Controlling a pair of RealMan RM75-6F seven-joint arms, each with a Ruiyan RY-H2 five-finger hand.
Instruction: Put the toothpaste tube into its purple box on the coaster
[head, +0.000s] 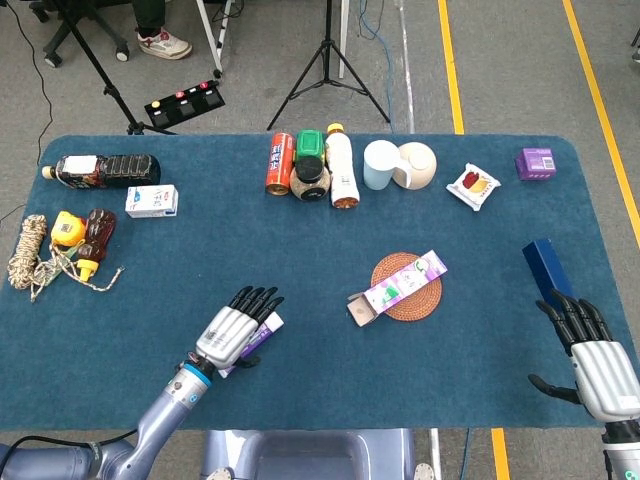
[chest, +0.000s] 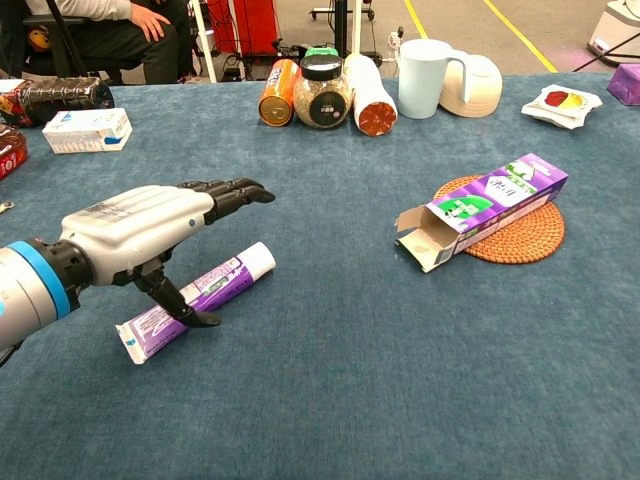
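The purple and white toothpaste tube (chest: 222, 283) lies on the blue cloth at the near left, its white cap pointing right; the head view shows only its two ends and part of its purple side. My left hand (chest: 145, 224) (head: 234, 333) hangs just over the tube with its fingers stretched forward, its thumb down against the tube's near side, and it grips nothing. The purple box (chest: 492, 203) (head: 401, 286) lies on its side, partly on the round woven coaster (chest: 520, 242) (head: 415, 305), its open end facing left. My right hand (head: 590, 350) is open at the table's near right edge, far from both.
Along the back stand a can (head: 279, 162), a jar (head: 311, 178), a bottle (head: 342, 166), a mug (head: 379, 164) and a bowl (head: 418, 165). A dark blue box (head: 545, 268) lies just ahead of my right hand. A rope, bottles and a carton (head: 152, 200) sit far left.
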